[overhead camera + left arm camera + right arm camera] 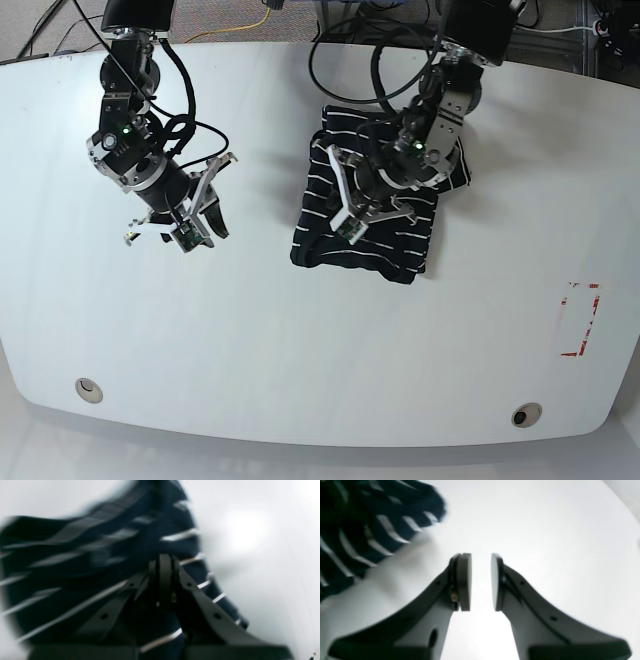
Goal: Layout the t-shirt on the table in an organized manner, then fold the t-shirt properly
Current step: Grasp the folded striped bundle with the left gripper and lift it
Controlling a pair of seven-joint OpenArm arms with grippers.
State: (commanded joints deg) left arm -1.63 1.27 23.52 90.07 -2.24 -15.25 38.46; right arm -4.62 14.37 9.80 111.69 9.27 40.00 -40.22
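on the white table (300, 350) i see the t-shirt (366, 205) already a compact folded bundle right of centre, my left gripper (163, 580) pinched closed on its fabric, my right gripper (481, 582) parted, empty and well apart, so i judge only tidying remains.

Base view: bright, even overhead light, sharp, soft short shadows under both arms. Left wrist: heavy motion blur, t-shirt (100, 562) stripes smeared, blown-out glare patch on the bench (246, 530) at right. Right wrist: overexposed white bench, hand (481, 581) fairly crisp, fabric at far left blurred, corners darkened.
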